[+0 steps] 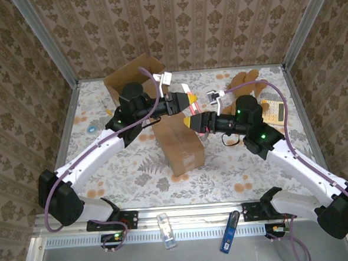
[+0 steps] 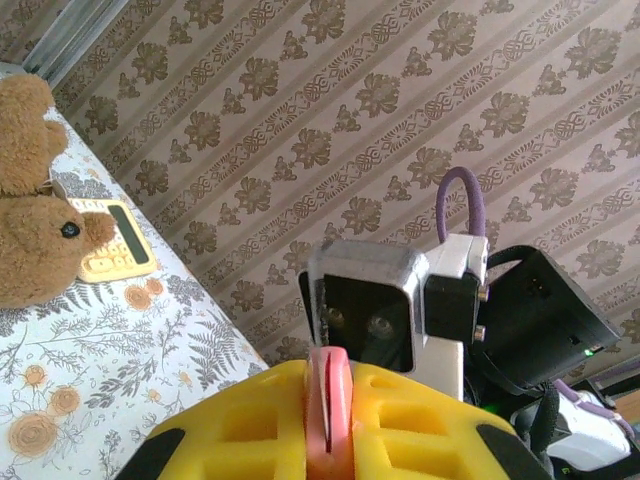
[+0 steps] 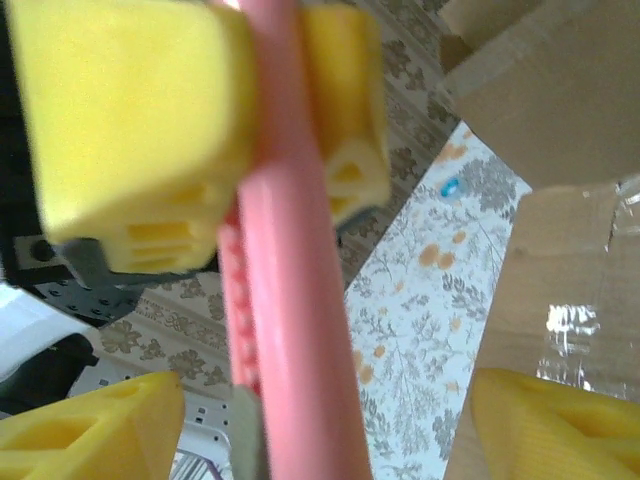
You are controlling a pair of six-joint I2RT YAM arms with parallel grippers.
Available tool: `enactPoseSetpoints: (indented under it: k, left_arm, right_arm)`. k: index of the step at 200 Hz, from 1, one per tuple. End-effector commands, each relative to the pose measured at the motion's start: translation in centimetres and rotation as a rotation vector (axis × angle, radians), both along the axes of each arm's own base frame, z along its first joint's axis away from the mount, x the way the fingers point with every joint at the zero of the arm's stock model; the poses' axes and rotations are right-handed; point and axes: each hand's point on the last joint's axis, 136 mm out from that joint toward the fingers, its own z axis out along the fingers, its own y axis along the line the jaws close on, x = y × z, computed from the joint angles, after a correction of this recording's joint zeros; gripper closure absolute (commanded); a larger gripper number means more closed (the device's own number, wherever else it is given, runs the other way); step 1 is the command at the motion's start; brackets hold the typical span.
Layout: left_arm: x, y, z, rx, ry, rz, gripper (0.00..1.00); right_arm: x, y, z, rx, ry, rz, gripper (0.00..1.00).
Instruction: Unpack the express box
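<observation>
Table w/ pale floral-print cloth [image 1: 135,180]. At ctr: long brown cardboard box sealed w/ clear tape [image 1: 181,145]. Back L, near the wall: open brown cardboard box [image 1: 132,77], flaps up. Back R: brown plush teddy bear [image 1: 245,82] lying on the cloth, w/ a yellow pocket calculator [image 1: 273,114] just beside it. L side, well apart from both boxes: small blue object [image 1: 91,129], too small to identify. On the grey metal ledge [image 1: 80,238] at the near edge: small clear plastic item [image 1: 164,230] and small blue item [image 1: 228,239], apart.
</observation>
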Motion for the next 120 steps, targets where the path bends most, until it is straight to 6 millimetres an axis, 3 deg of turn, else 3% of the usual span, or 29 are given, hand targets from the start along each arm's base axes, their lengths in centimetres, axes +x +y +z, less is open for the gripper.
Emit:
enactPoseSetpoints:
  k: [1, 57, 120]
  left_arm:
    - [-1.16, 0.42, 2.71, -0.088, -0.056, -0.029, 1.0]
    - [-0.93, 0.63, 2.87, -0.108, -0.062, -0.01, 1.0]
    - [-0.54, 0.45, 2.27, -0.103, -0.047, -0.004, 1.0]
  right_arm:
    - [-0.73, -0.08, 3.15, 0.105, -0.079, 0.015, 0.29]
    - [-1.23, -0.51, 3.34, 0.139, -0.084, -0.005, 0.45]
    - [-1.35, 0.1, 3.64, 0.152, -0.085, 0.013, 0.54]
